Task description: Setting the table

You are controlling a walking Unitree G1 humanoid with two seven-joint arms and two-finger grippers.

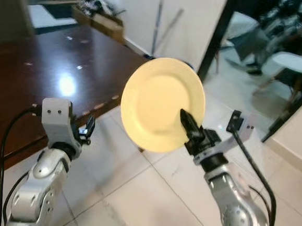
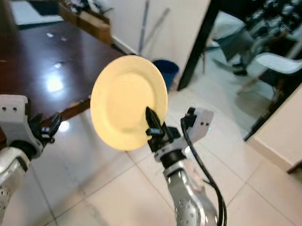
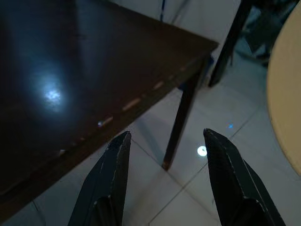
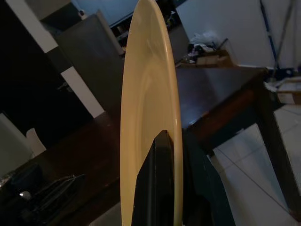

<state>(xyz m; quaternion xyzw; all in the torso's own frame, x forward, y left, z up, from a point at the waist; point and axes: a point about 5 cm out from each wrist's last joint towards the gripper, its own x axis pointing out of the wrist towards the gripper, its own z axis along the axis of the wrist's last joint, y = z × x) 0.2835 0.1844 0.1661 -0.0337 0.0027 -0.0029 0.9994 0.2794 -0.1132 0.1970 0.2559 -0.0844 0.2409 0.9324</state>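
yellow plate (image 1: pixel 159 103), round, held up on edge in the air above the tiled floor (image 1: pixel 149 196), just off the corner of the counter (image 1: pixel 49 73) and not touching it; its face is turned toward the head camera. right gripper (image 1: pixel 188 121): fingers clamped on the plate's lower right rim, one black finger (image 4: pixel 155 183) lying across the near face, the other behind the plate; the wrist view looks along the rim edge-on. left gripper (image 3: pixel 164 141): raised at the left beside the counter edge, fingers apart with nothing between them, pointing at the counter corner and one leg (image 3: pixel 181 122) standing on the floor. counter: dark brown wood, glossy, with lamp glare on the top and small pale chips along the near edge. blue bin (image 2: pixel 162 71) on the floor behind the plate, against the white wall (image 1: pixel 185 16). two long poles (image 1: pixel 158 24) leaning on that wall. cardboard boxes (image 1: pixel 103 20) past the far end of the counter. white chair (image 1: pixel 296 64) in the room at the right, well apart from the counter.
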